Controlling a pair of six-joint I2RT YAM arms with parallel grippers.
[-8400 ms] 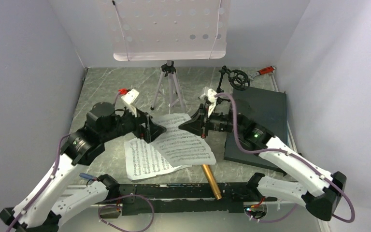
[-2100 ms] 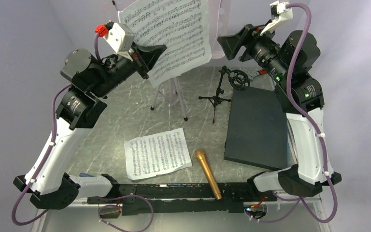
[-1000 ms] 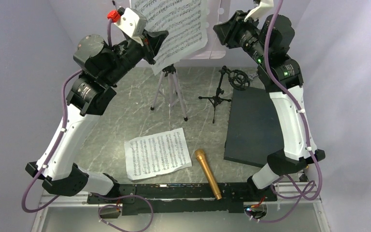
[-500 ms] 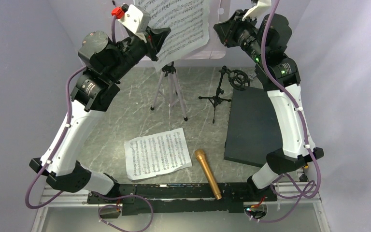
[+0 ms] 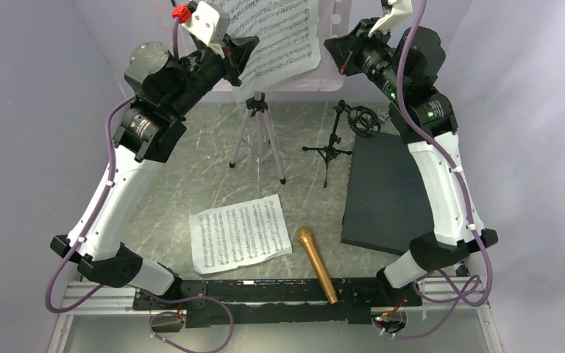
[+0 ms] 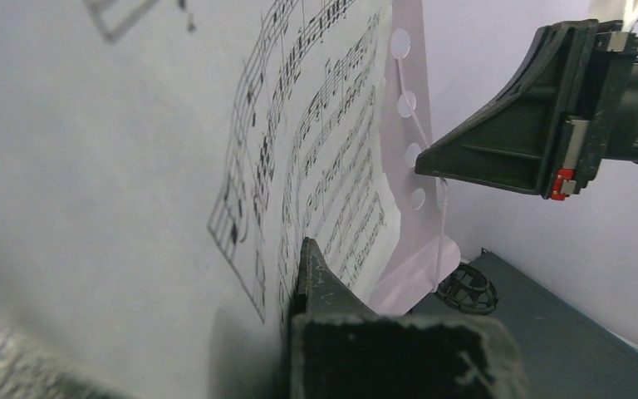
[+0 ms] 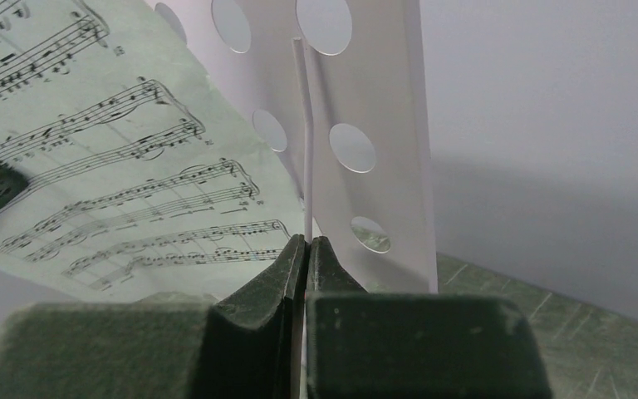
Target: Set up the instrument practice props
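Pinching the held sheet point(image 5: 279, 37) at its left edge, the left end effector point(image 5: 241, 55) presses it against the perforated desk of the music stand point(image 5: 329, 73), high above the surface point(image 5: 176, 169). Its jaws are clamped tight on the paper. The right end effector point(image 5: 338, 48) sits at the desk's right side, narrowed to a sliver around the thin retainer wire point(image 7: 307, 166). The likely reason is that the wire must be drawn off the desk face so the page can slip behind it, while the left arm steadies the page.

Only the top view shows what remains of the task. The second sheet point(image 5: 240, 234) lies flat near the arm bases with the gold microphone point(image 5: 316, 263) just beside it on the right. The mic stand point(image 5: 337, 143) is upright with its ring empty, next to the dark slab point(image 5: 390, 195). That view cannot resolve the wire at all.

The right wrist view shows the wire caught between the closed pads, with the page's right edge close to its left. Whether that edge is tucked under cannot be told. The left wrist view shows the page bowing away from the desk, one left finger in front of the paper and the other hidden behind it, and the right end effector's tip meeting the wire
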